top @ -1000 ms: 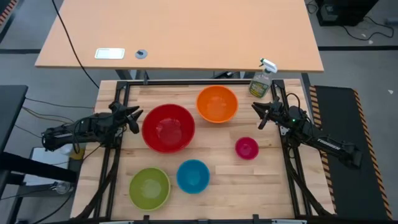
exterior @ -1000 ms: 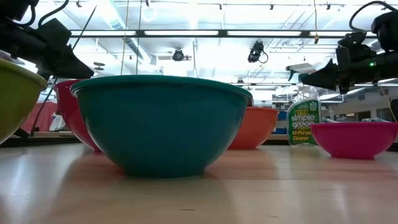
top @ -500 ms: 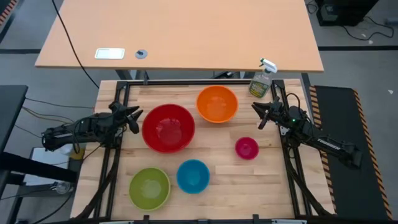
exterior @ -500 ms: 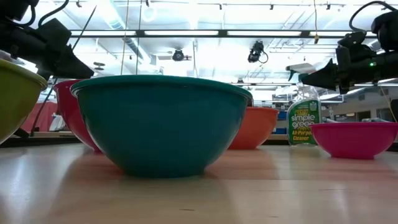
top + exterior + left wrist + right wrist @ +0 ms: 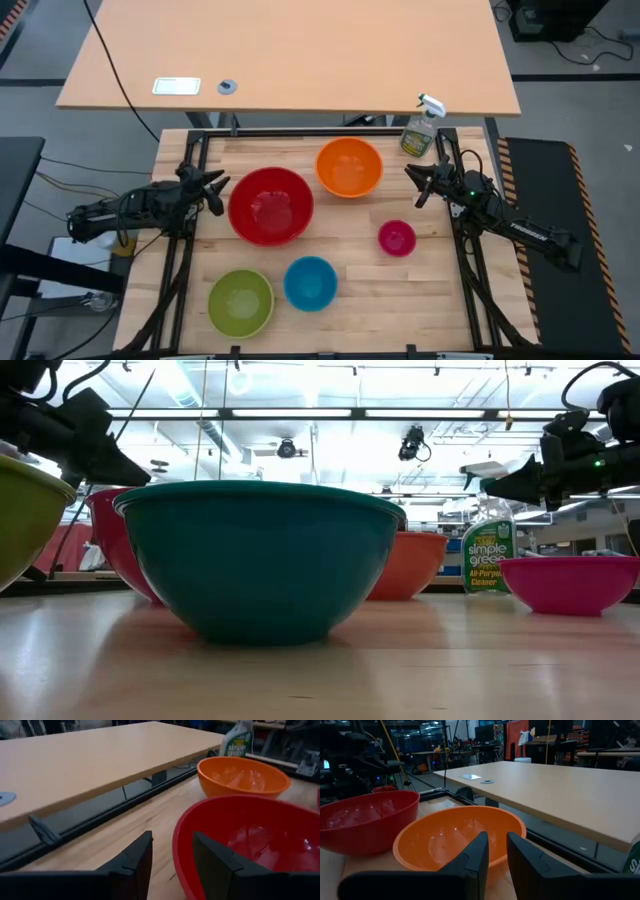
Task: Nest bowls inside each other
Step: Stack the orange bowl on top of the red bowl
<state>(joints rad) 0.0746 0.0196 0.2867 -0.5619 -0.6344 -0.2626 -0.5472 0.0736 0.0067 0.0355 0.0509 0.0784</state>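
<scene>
Butcher-block tabletop (image 5: pixel 350 250) carries all five bowls apart, none nested: red bowl (image 5: pixel 270 205) left of centre, orange bowl (image 5: pixel 349 167) just behind it, magenta bowl (image 5: pixel 396 237) to the right, lime green bowl (image 5: pixel 240 301) and blue bowl (image 5: pixel 310 283) along the front. Left gripper (image 5: pixel 214 189) hovers at the red bowl's rim, fingers apart and empty. Right gripper (image 5: pixel 416 178) waits near the spray bottle (image 5: pixel 420 130), fingers narrowly parted, holding nothing.

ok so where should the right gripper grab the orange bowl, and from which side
Take the orange bowl by its thin rim, on the edge facing the right gripper. It sits upright and open, so one finger can go inside the wall and one outside, coming down from above on that side.
</scene>
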